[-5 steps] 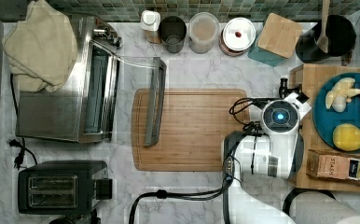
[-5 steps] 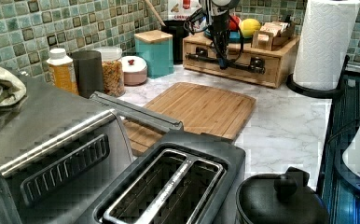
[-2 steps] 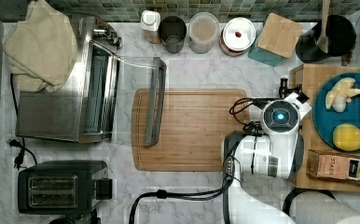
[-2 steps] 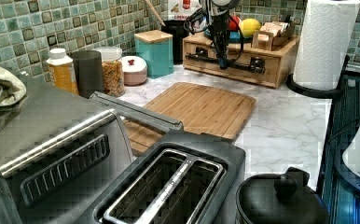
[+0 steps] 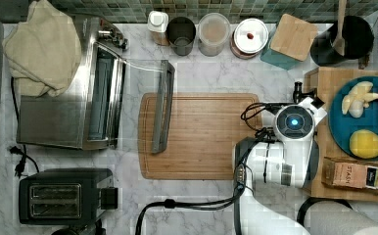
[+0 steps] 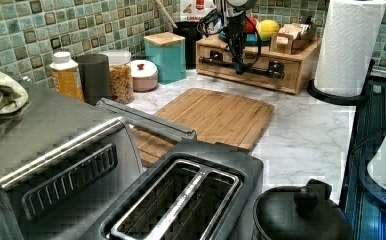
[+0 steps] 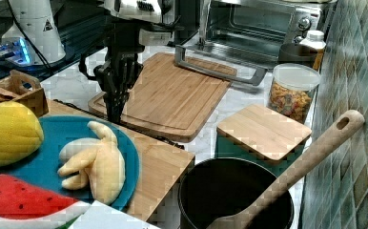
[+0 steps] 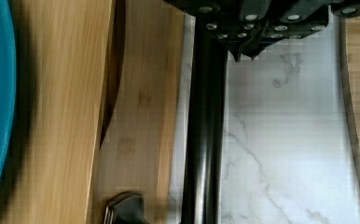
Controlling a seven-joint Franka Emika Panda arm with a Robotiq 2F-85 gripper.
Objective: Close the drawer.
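In the top view we see the white robot arm [image 5: 280,156] at the right of the frame, its wrist over the gap between the brown grooved cutting board [image 5: 197,134] and the light bamboo stand [image 5: 324,147] that carries a round teal plate [image 5: 361,117].

In the left view, at upper centre, the black claw [image 6: 238,62] hangs in front of the light bamboo-wood drawer [image 6: 253,67], whose front lies nearly flush with the stand and carries a long black bar handle [image 6: 241,66]. The claw is nearly closed.

In the right view the claw [image 7: 113,112] points down at the stand's front edge, at left of centre, beside the cutting board on the white marble bench [image 7: 67,83].

In the wrist view the black bar handle [image 8: 206,140] runs the height of the frame, just beside the drawer front [image 8: 141,116]; the marble bench [image 8: 280,140] lies on its other side.
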